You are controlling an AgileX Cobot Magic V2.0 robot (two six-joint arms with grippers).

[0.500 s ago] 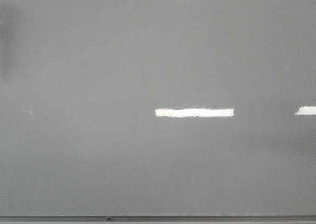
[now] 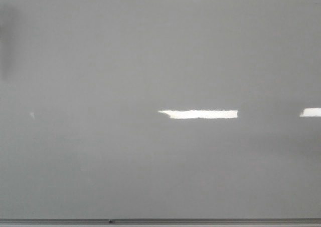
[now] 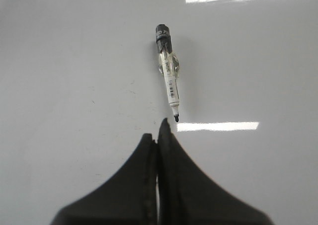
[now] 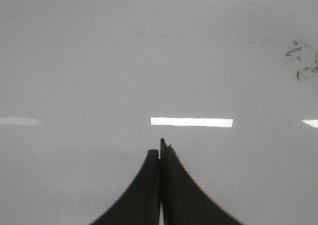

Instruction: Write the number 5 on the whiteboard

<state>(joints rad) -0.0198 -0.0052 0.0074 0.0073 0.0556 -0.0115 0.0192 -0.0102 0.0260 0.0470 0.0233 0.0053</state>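
Observation:
The whiteboard (image 2: 100,152) is a glossy pale grey board that fills the front view, with a thin metal edge strip (image 2: 200,220) along the bottom. It also fills the left wrist view (image 3: 64,76) and the right wrist view (image 4: 74,61). No number 5 shows on it. An uncapped marker (image 3: 168,75) with a clear body and black end lies on the board, its tip pointing at my left gripper (image 3: 158,133), just beyond the fingertips. The left gripper is shut and empty. My right gripper (image 4: 160,148) is shut and empty over bare board. Neither gripper shows in the front view.
Bright rectangular light reflections (image 2: 200,114) lie on the board in every view. Faint dark smudges (image 4: 303,61) mark the board in the right wrist view. A dim shadow (image 2: 6,41) sits at the left edge of the front view.

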